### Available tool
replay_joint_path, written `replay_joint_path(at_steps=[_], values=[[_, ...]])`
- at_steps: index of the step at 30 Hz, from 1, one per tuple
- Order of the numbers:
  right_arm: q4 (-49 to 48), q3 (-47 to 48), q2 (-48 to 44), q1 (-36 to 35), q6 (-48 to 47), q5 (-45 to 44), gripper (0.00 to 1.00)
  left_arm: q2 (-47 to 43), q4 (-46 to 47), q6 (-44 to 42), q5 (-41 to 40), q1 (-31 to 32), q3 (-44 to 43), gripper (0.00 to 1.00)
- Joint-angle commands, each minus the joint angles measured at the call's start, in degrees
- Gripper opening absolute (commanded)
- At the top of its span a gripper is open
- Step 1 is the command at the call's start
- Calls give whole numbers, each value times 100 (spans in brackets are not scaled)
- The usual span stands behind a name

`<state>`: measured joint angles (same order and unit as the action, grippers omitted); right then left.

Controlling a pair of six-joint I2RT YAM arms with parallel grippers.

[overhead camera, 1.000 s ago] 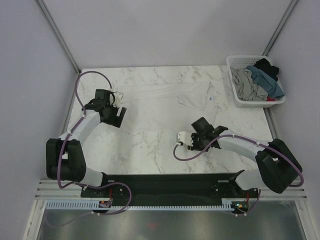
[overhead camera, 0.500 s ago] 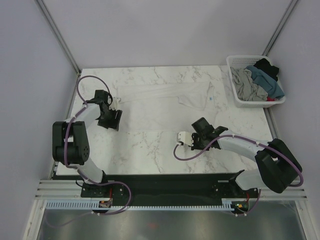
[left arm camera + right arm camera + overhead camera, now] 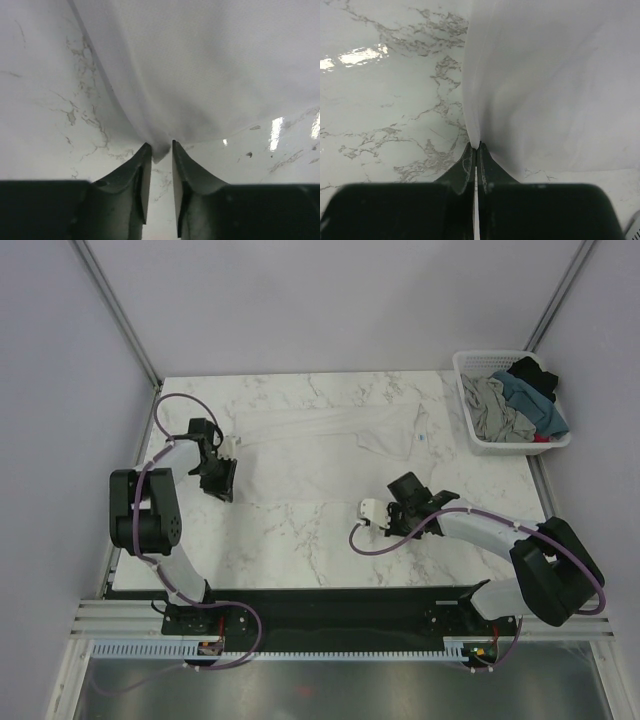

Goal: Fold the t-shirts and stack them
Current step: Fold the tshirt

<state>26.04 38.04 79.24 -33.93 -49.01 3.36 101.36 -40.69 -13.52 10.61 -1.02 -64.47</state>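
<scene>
Robot lab cell — grey wall panels (image 3: 330, 300), alu posts (image 3: 115, 310), arms (image 3: 480, 530) bolted at marble-top table (image 3: 290, 550).

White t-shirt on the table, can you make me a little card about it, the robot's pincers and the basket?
white t-shirt: spread out on the marble table
left pincer: jaws a little apart, a shirt corner between them
right pincer: shut on a pinch of the shirt
basket: back right corner, holds other shirts in grey, teal and black
folded yet: no
</scene>
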Motion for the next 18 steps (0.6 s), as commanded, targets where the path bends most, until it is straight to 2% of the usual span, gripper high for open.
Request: replay_joint_path(at_steps=[1, 2, 3, 4, 10, 18], values=[[-90, 45, -23, 53, 85, -37, 0, 24, -115, 104, 143, -65, -154, 27], [-108, 89, -23, 53, 120, -45, 0, 15, -124, 95, 143, -65, -154, 13], [-117, 115, -23, 71, 155, -54, 0, 7, -132, 121, 134, -74, -154, 5], [-126, 159, -23, 97, 199, -72, 0, -46, -141, 104, 117, -74, -154, 2], [-91, 739, -163, 413, 489, -300, 0, -380, -264, -2, 73, -92, -268, 2], [-266, 1890, -102, 1151, 805, -555, 0, -785, -299, -116, 230, -101, -1128, 2]])
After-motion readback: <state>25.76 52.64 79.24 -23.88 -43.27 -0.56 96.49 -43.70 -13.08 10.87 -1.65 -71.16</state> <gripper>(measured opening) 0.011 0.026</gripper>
